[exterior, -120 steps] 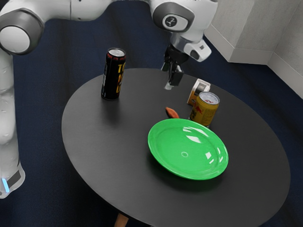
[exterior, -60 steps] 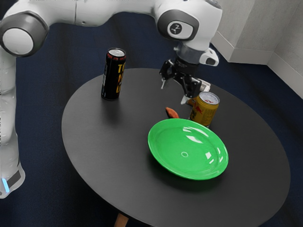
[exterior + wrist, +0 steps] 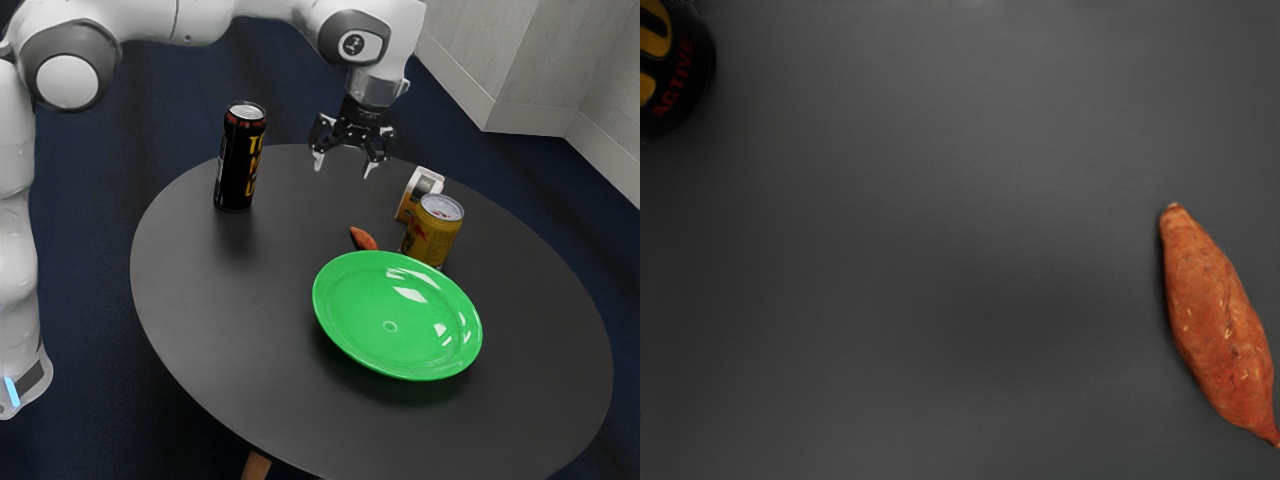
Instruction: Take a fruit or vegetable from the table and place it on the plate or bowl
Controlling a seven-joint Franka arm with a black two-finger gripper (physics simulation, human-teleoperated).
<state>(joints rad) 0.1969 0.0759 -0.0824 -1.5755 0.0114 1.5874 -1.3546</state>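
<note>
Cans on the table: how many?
2: tall black can toward the exterior view's left; gold can beside the green plate. A white container behind it may be another.

The black can (image 3: pixel 668 72) bears the red word "ACTIVE"; the label on the gold can (image 3: pixel 431 235) cannot be read.

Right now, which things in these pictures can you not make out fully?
1. White container, exterior view: its lower part is hidden behind the gold can; its label is too small to read.
2. Black can, wrist view: cut off by the picture's corner, so its lettering is incomplete.
3. Sweet potato, exterior view: too small to show surface detail.
4. Table, exterior view: its near rim and leg are cut off by the lower edge.
</note>
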